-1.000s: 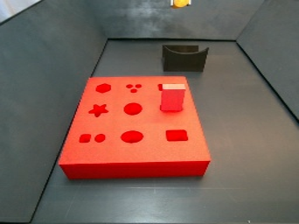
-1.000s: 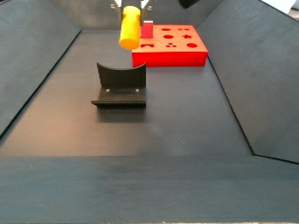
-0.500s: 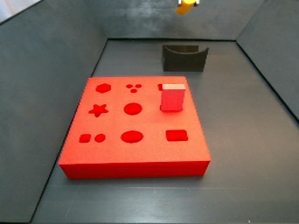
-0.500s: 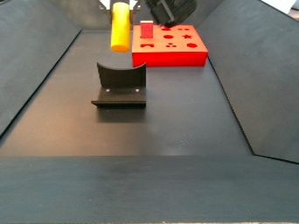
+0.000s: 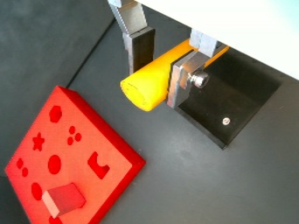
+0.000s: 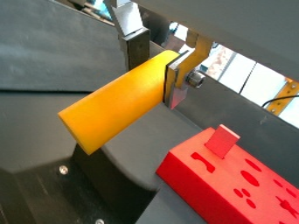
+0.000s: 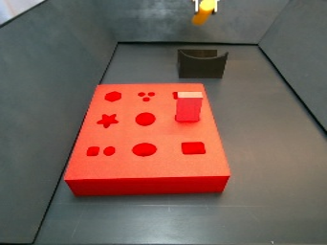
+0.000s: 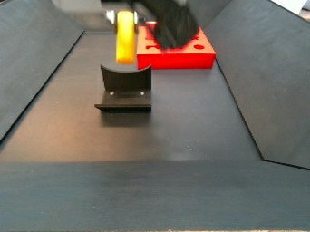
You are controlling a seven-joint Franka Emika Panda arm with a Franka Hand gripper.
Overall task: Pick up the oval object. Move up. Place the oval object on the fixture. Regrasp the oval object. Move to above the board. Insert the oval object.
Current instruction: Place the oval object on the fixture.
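My gripper (image 5: 158, 83) is shut on the oval object (image 5: 149, 80), a yellow-orange peg held crosswise between the silver fingers (image 5: 187, 77). Both also show in a wrist view, the gripper (image 6: 156, 83) and the peg (image 6: 114, 112). In a side view the peg (image 8: 126, 41) hangs upright, its lower end well above the notch of the dark fixture (image 8: 125, 89). In a side view the peg (image 7: 204, 11) is high above the fixture (image 7: 202, 62). The red board (image 7: 147, 144) lies in front.
A small red upright block (image 7: 188, 106) stands on the board near its far right edge, also seen in a wrist view (image 6: 219, 140). Dark sloping walls enclose the floor (image 8: 145, 154). The board's cut-outs (image 7: 144, 119) are open.
The gripper has come down with the peg and shifted over the fixture. The peg's lower end is still well above the notch.
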